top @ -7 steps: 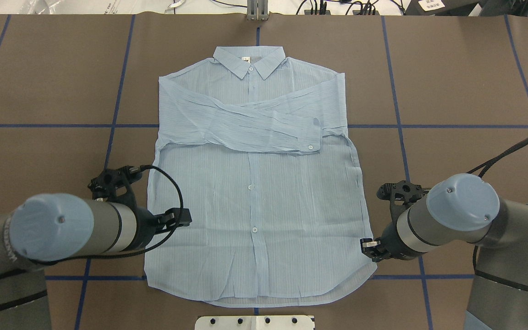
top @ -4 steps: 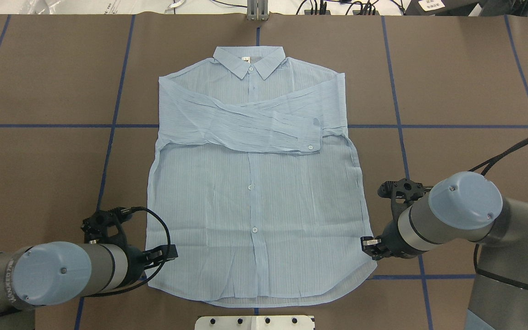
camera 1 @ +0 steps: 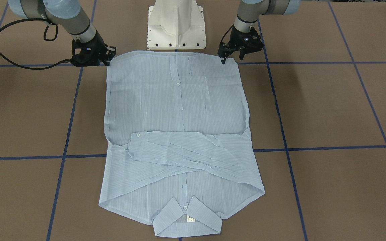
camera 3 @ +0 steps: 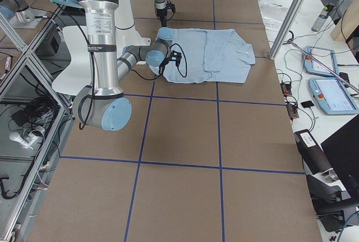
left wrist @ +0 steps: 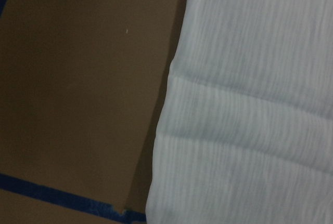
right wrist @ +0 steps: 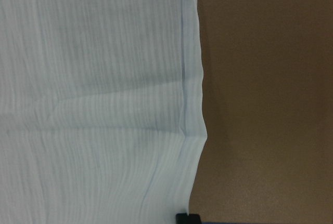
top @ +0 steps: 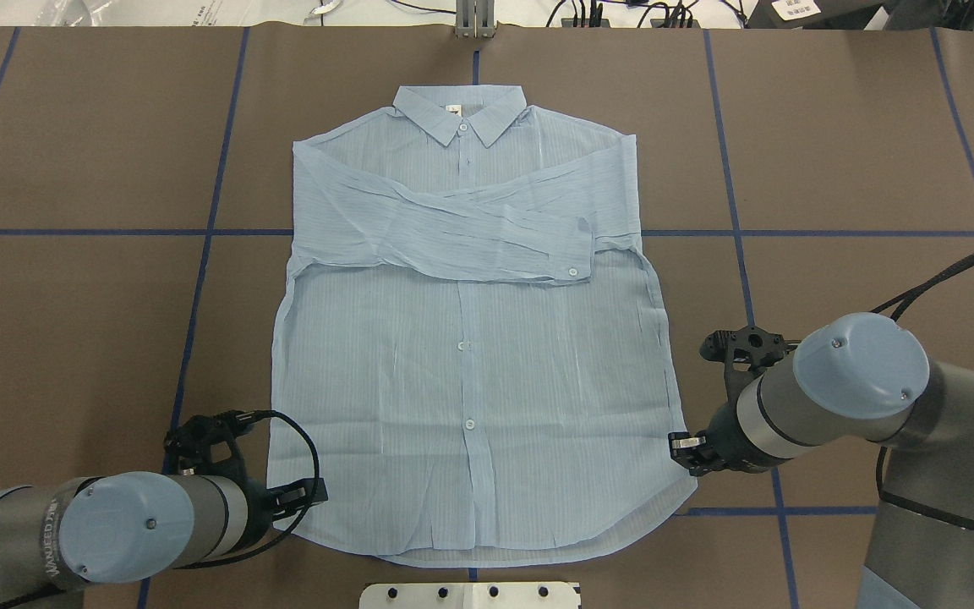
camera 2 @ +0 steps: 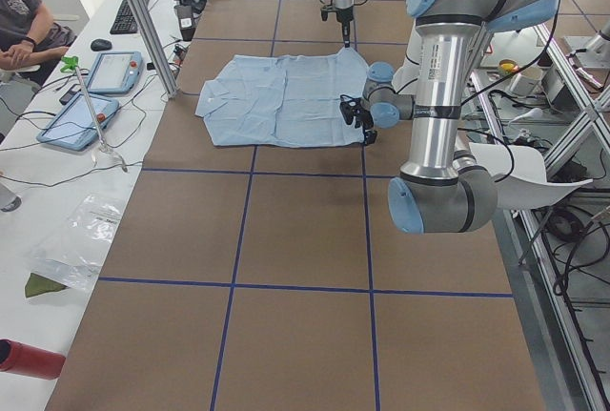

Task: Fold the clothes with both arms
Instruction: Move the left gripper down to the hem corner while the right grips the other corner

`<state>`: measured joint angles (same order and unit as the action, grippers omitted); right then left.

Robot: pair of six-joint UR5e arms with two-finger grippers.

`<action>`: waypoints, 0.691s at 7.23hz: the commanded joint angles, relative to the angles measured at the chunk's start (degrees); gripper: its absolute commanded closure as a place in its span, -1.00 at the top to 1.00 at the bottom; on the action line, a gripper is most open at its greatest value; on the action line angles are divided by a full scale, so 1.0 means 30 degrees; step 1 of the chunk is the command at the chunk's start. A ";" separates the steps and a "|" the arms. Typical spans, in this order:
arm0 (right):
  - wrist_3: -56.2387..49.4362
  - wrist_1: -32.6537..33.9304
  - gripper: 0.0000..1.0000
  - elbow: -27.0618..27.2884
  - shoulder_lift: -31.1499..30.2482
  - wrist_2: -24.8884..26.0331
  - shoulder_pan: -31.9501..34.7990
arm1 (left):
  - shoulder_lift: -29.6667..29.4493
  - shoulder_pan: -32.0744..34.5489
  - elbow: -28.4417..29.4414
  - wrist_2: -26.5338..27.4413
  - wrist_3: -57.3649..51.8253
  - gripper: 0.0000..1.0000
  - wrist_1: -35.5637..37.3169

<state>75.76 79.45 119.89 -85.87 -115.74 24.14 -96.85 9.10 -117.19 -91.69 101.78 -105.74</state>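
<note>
The blue shirt [top: 470, 355] lies flat on the counter [top: 73, 169], collar [top: 487, 110] far. The left claw [top: 301, 493] and right claw [top: 683, 446] sit by its near corners. They are far apart.

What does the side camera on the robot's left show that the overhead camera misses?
Only the side camera shows a seated person and two tablets on a side bench. Only the overhead camera shows the white neck label and front buttons of the shirt. Both show it flat on the table, with the left gripper and right gripper near its bottom corners.
</note>
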 commanded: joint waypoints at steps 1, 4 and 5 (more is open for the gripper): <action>0.0000 0.0001 -1.00 -0.0004 -0.0030 -0.0003 0.0068 | -0.0059 -0.0015 0.0187 -0.0024 -0.0001 0.54 0.0001; 0.0000 0.0030 -1.00 -0.0091 -0.0060 -0.0003 0.0156 | -0.0088 -0.0015 0.0100 -0.0053 -0.0002 0.03 -0.0086; 0.0000 0.0030 -1.00 -0.0092 -0.0089 -0.0032 0.0243 | -0.0059 -0.0015 0.0070 -0.0053 -0.0030 -0.11 -0.0058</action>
<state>75.76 79.53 119.67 -86.06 -115.79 24.65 -97.07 9.05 -116.83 -91.83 101.74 -105.89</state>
